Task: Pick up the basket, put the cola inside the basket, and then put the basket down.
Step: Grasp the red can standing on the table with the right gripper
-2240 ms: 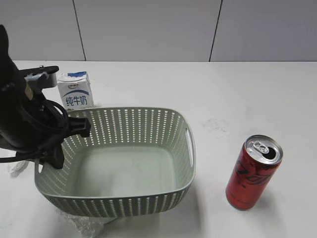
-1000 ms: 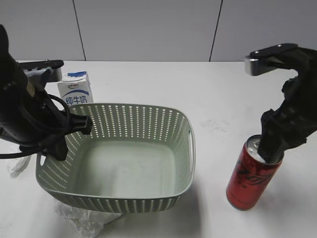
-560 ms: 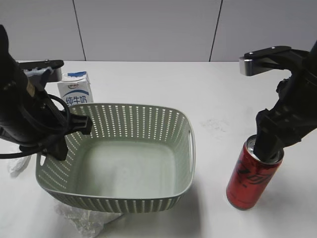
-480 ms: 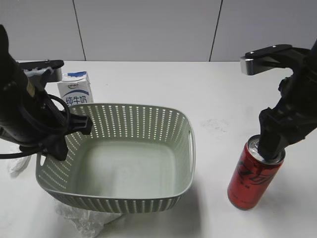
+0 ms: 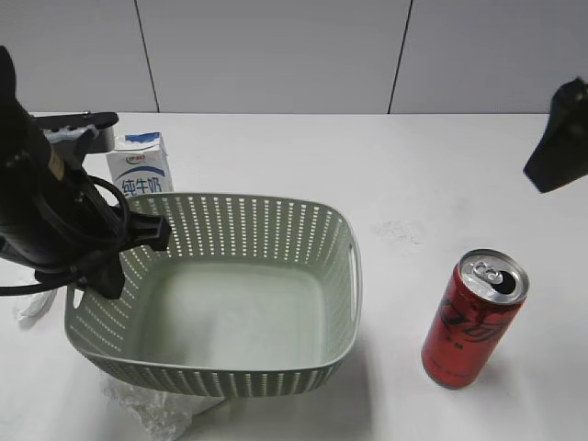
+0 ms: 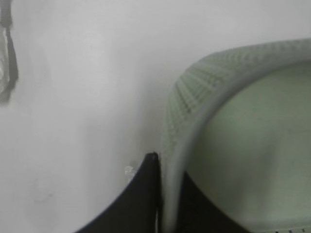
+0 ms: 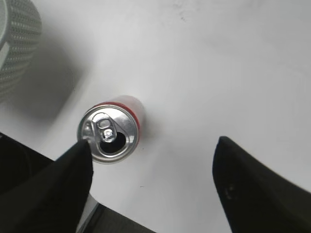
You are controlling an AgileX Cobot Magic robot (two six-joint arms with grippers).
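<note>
The pale green basket (image 5: 230,303) is held at its left rim by my left gripper (image 5: 110,266), with its front left seeming a little off the white table. In the left wrist view my left gripper (image 6: 170,167) is shut on the basket's rim (image 6: 194,116), one finger outside and one inside. The red cola can (image 5: 473,317) stands upright to the right of the basket. My right gripper (image 7: 150,145) is open and empty, high above the table, with the cola's silver top (image 7: 111,133) beside its left finger. The basket's corner (image 7: 14,43) shows at that view's upper left.
A white-and-blue milk carton (image 5: 140,173) stands behind the basket's left corner. Crumpled clear plastic (image 5: 152,413) lies under the basket's front left. Part of my right arm (image 5: 560,138) shows at the right edge. The table's front edge (image 7: 73,223) is near the cola.
My right gripper was down on the cola's top; it has lifted away up and to the right, leaving the can standing. The left gripper still holds the basket, barely moved.
</note>
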